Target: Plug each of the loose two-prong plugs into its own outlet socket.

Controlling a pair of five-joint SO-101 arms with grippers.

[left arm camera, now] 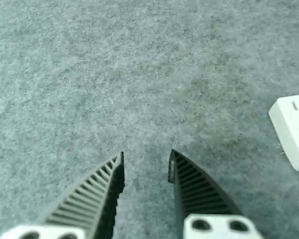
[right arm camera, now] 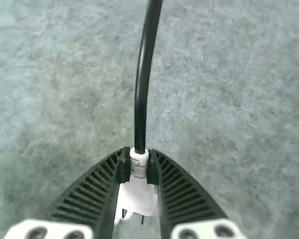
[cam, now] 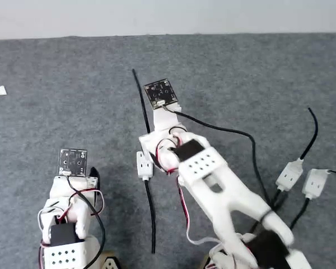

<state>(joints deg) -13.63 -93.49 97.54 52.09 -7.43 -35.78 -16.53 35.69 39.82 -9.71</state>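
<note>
So the whole thing comes down to the plug (right arm camera: pixel 137 196) and the socket (cam: pixel 144 165) right next to it. The right gripper (right arm camera: pixel 139 151) is clamped on the plug's white body, fingers nearly closed around it. The plug's black cord (right arm camera: pixel 142 84) runs straight out past the fingertips, away from the socket. In the high view the socket lies on the grey mat (cam: pixel 241 73) just beside that gripper, on the side toward the arm bases and a bit toward the left arm. The socket's own cord (cam: pixel 151 218) leaves from the end farthest from the plug. So plug and socket sit roughly on one line, long axes about parallel, with their cords heading off in opposite directions. That probably means prongs and slots face each other, though the prongs are too tucked in between the fingers to say for sure. The right arm is clearly the nearer one to the socket. The left gripper (left arm camera: pixel 146 154) sits off to the socket's other side, not touching it, fingers parted a moderate gap with nothing between them, just mat underneath. Best guess is that the coming move is a short push of the plug back along that line, and the loose socket could easily skid unless the left gripper pins it.
</note>
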